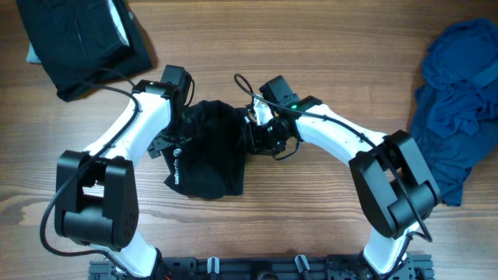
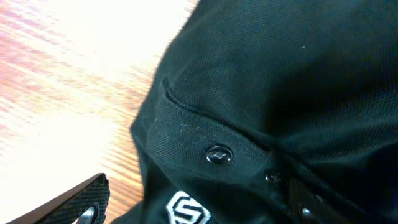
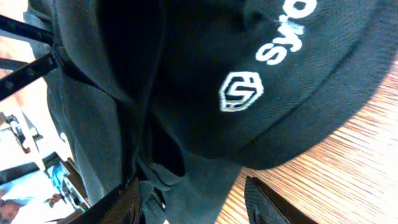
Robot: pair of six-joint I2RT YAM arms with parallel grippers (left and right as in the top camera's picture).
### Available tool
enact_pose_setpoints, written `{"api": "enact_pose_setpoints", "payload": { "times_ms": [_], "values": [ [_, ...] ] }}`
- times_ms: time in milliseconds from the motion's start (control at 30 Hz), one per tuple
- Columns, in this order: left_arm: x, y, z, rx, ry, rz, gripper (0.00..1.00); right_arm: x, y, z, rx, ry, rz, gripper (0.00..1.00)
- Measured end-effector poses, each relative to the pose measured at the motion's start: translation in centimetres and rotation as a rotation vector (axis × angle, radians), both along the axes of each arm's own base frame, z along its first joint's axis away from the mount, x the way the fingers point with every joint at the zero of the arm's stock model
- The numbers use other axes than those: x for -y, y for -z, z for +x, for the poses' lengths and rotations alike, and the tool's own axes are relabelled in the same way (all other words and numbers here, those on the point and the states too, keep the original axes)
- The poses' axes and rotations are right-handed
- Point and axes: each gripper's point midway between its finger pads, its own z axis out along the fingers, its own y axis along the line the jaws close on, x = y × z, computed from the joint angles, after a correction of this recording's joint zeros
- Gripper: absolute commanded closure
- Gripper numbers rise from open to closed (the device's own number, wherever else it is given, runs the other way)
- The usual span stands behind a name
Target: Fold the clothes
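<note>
A black polo shirt [image 1: 206,152] with a white logo lies bunched up at the middle of the table. My left gripper [image 1: 170,140] is at its left edge. In the left wrist view one finger [image 2: 78,205] shows over bare wood, and the shirt's button placket [image 2: 217,154] and logo [image 2: 188,210] fill the space beside it; the jaws look open. My right gripper [image 1: 257,138] is at the shirt's right edge. Its fingers [image 3: 193,205] stand partly open, with a fold of the shirt [image 3: 205,93] lying between them.
A stack of folded black clothes [image 1: 78,43] lies at the back left corner. A pile of blue clothes [image 1: 459,101] lies at the right edge. Bare wooden table [image 1: 311,218] surrounds the shirt.
</note>
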Motion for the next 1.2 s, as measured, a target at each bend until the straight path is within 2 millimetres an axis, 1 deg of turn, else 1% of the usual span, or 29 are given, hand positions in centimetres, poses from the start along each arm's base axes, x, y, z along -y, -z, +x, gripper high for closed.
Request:
{"api": "enact_pose_setpoints", "payload": {
  "times_ms": [167,367,500,667,700,733,767,800,833,900,933,1000,1133,1200],
  "values": [
    [-0.6,-0.1,-0.2,-0.005,0.000,0.034,0.09,-0.2,-0.1,0.2,0.001,0.017,0.006,0.46],
    [-0.8,-0.1,-0.1,-0.002,-0.003,0.045,0.07,-0.7,-0.4,1.0,0.024,0.036,0.030,0.47],
    [-0.9,-0.1,-0.1,-0.001,-0.002,0.048,0.09,-0.9,-0.5,1.4,0.039,0.042,0.042,0.47],
    [-0.8,-0.2,-0.1,0.000,-0.002,0.048,0.08,-1.2,-0.7,1.8,0.047,0.053,0.053,0.55],
    [-0.8,-0.2,-0.1,0.001,-0.002,0.048,0.07,-1.2,-0.7,1.8,0.048,0.053,0.053,0.60],
    [-0.8,-0.6,-0.1,0.011,-0.003,0.046,0.07,-1.2,-0.7,1.8,0.046,0.055,0.053,0.63],
    [-0.8,-0.9,0.0,0.019,-0.003,0.044,0.07,-1.1,-0.8,1.9,0.047,0.058,0.053,0.68],
    [-0.8,-1.5,0.1,0.043,-0.003,0.039,0.06,-1.1,-1.0,2.0,0.054,0.056,0.056,0.76],
    [-0.8,-2.3,0.3,0.069,-0.004,0.034,0.06,-1.1,-1.3,2.1,0.063,0.056,0.061,0.84],
    [-0.7,-3.6,0.5,0.113,-0.005,0.025,0.05,-1.1,-2.4,2.5,0.094,0.059,0.079,0.88],
    [-0.7,-4.2,0.7,0.137,-0.005,0.020,0.04,-1.1,-3.2,2.7,0.110,0.064,0.091,0.89],
    [-0.6,-5.0,1.0,0.170,-0.007,0.013,0.04,-1.2,-5.0,2.9,0.151,0.061,0.115,0.95],
    [-0.6,-5.1,1.2,0.181,-0.007,0.011,0.03,-1.4,-8.4,3.0,0.212,0.069,0.162,0.96],
    [-0.7,-5.2,1.4,0.191,-0.007,0.016,0.04,-2.1,-9.8,3.1,0.249,0.059,0.199,0.96]
  ]
}}
